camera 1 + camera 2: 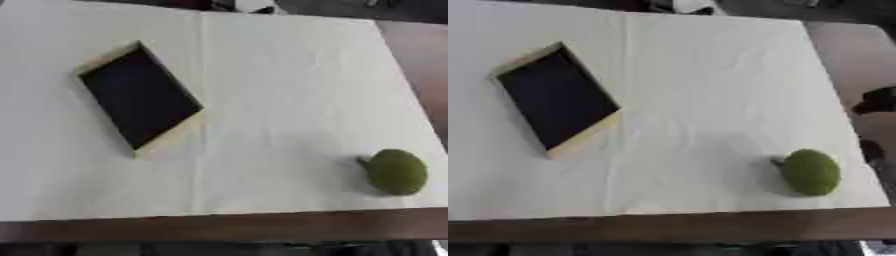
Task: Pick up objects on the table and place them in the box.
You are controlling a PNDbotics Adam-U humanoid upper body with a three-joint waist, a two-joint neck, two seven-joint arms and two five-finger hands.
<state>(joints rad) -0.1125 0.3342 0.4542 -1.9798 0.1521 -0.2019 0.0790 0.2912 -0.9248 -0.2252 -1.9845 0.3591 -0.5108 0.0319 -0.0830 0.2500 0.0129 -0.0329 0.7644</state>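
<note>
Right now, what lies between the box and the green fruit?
Only bare white cloth, creased, lies between the box and the green fruit; both eye views show it.

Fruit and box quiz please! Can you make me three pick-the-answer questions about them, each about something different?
1. Where is the fruit?
A. in the box
B. on the cloth, right of the box
C. on top of the box

2. What colour is the inside of the box?
A. red
B. white
C. black

3. What is in the box right now?
A. nothing that shows
B. the fruit
C. a pile of toys

Answers:
1 B: the green fruit lies on the white cloth near the right edge, apart from the box.
2 C: the inside is black, with a pale wooden rim round it.
3 A: only the dark bottom shows inside.
</note>
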